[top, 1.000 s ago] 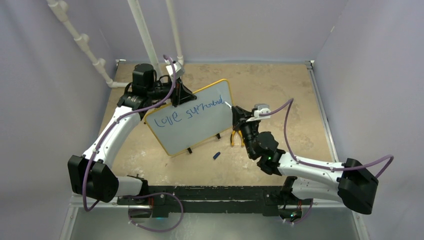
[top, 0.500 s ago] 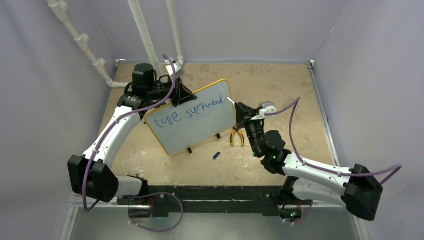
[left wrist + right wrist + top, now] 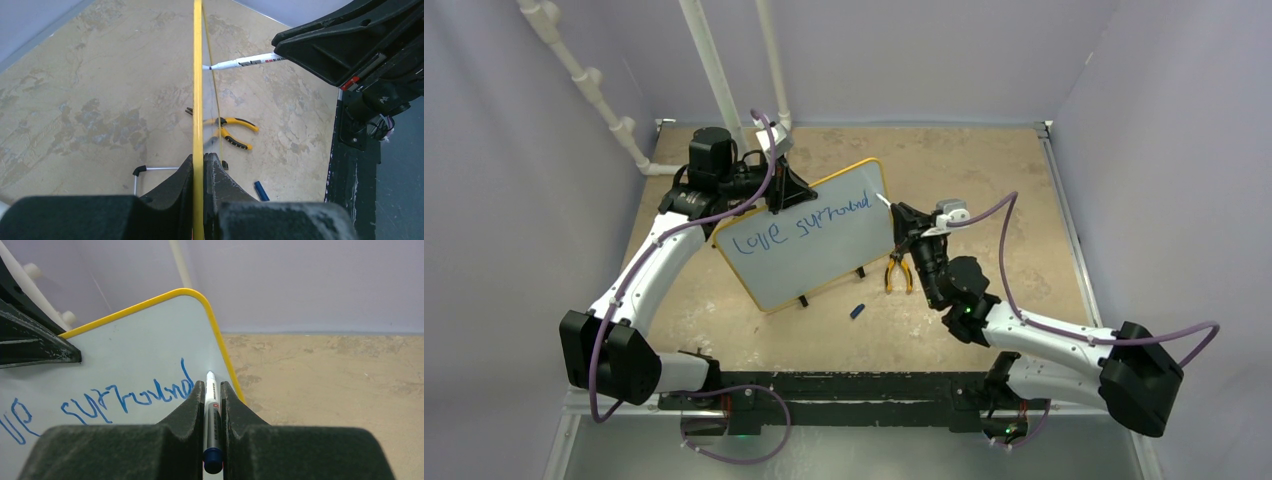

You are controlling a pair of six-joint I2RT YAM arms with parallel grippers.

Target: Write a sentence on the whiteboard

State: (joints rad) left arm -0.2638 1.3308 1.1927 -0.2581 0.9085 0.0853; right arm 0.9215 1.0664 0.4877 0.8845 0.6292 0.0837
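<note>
Right gripper (image 3: 212,390) jaws clamped on a white marker (image 3: 210,412), with its blue back end toward the wrist and its white tip poking out past the fingertips. Tip sits at the whiteboard (image 3: 814,262) face, just after the last blue stroke and close to the yellow frame's right edge. Actual contact can't be told.

Left gripper (image 3: 200,162) jaws clamped on the board's yellow edge, which the left wrist view shows edge-on as a thin yellow line running straight up between the fingers. From the top view that grip is on the board's upper edge, near its middle.

The sentence (image 3: 799,225) is one line of blue cursive across the upper part of the board. It reads "love" and then a word like "surround", ending near the right frame by the marker tip.

Board stands tilted at the table's (image 3: 994,180) middle-left, with small black feet along its near edge. Yellow-handled pliers (image 3: 898,274) lie on the table just right of the board's near-right corner, under the right arm's wrist. A small blue cap (image 3: 857,311) lies nearer the bases, apart from both.
</note>
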